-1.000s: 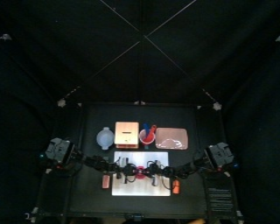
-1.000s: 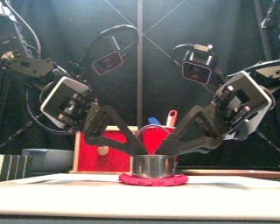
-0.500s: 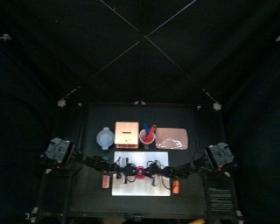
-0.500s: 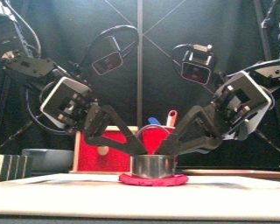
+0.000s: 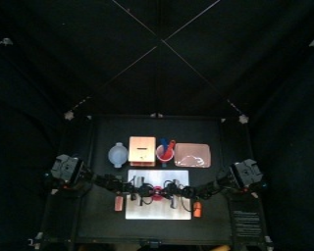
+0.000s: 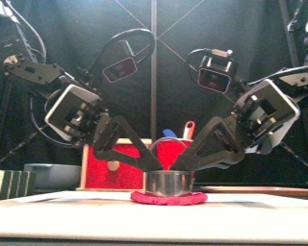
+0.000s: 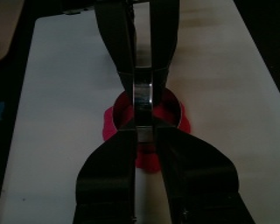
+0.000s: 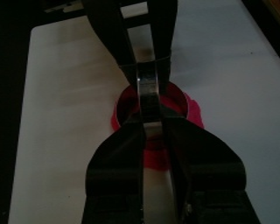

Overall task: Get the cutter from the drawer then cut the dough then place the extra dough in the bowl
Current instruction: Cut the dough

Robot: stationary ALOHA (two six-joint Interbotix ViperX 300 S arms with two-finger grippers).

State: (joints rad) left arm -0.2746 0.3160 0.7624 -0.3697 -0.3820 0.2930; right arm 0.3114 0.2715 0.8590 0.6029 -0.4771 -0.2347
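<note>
Black back curtain (image 5: 157, 59), small black table (image 5: 94, 132), dark booth, dim light

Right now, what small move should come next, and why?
Probably press the round metal cutter straight down. Fingers of the left gripper and right gripper clamp its rim, and it stands upright on the flat red dough disc on the white cutting board.

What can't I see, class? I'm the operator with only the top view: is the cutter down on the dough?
Observer: Yes; the front view shows the cutter standing upright on the red dough.
Operator: Which gripper holds it?
Observer: Both: the left gripper and right gripper pinch its rim from opposite sides.
Operator: Any extra dough removed?
Observer: No; the left wrist view shows dough on both sides of the cutter, on the white board.
</note>
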